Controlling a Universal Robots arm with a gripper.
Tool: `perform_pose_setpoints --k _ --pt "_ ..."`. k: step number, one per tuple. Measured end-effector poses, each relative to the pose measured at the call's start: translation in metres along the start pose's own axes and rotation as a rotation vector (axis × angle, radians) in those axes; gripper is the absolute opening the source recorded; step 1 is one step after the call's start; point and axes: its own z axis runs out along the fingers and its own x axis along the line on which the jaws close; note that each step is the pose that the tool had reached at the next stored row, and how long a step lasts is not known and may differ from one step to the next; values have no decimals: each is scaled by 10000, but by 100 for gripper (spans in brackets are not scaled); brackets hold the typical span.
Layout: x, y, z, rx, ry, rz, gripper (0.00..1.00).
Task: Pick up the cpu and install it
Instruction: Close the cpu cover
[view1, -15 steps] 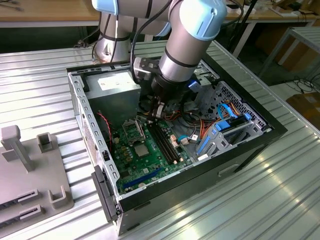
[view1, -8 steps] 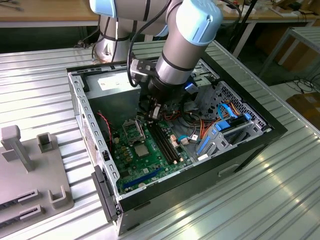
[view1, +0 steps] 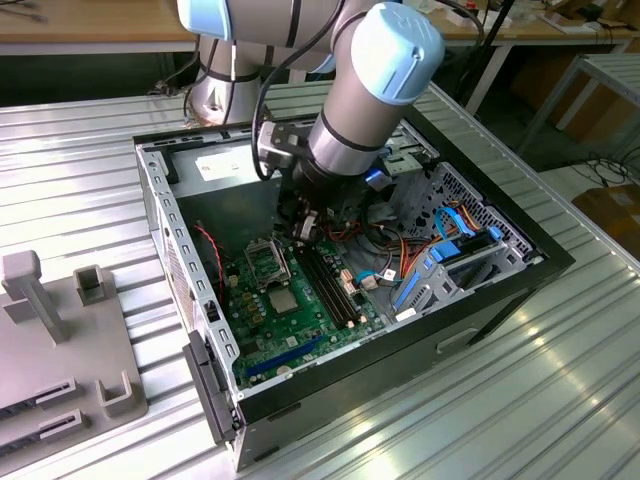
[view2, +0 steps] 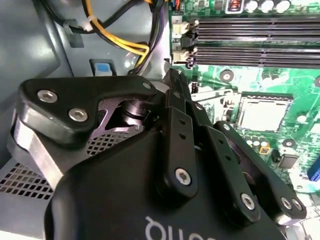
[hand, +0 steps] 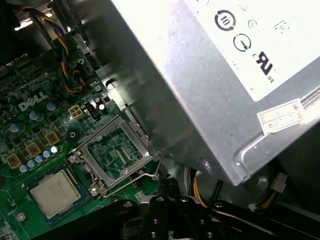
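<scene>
Silvery cpu (hand: 56, 192) lies flat, face-up, on the motherboard (hand: 30, 125) in the open socket (hand: 114, 150); fingers shut on nothing.

cpu (hand: 55, 192) on motherboard (hand: 30, 130), in socket (hand: 116, 152)

Arm (view1: 375, 90) bent down — claw (view1: 305, 228) low
</scene>
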Motion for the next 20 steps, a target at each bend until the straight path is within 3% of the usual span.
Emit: perform_pose_setpoints --k 1,5,6,7,8,10,11,13,14,16,20 --pt "13 -1 11 -39 -62 -7 11" --pt "43 -18 59 -76 -121 -11 11" --pt "56 -32 115 -83 -132 -12 11" --pt "80 -4 131 -114 -199 -31 11" --pt "76 6 55 200 332 -95 11" --pt "75 9 43 282 477 -110 11" --pt "74 9 33 295 497 -119 11" --pt "73 11 28 293 496 -130 11" --pt "71 8 27 270 460 -135 11" --pt "57 -14 25 174 312 -149 11" --pt "41 -32 35 112 212 -157 11"
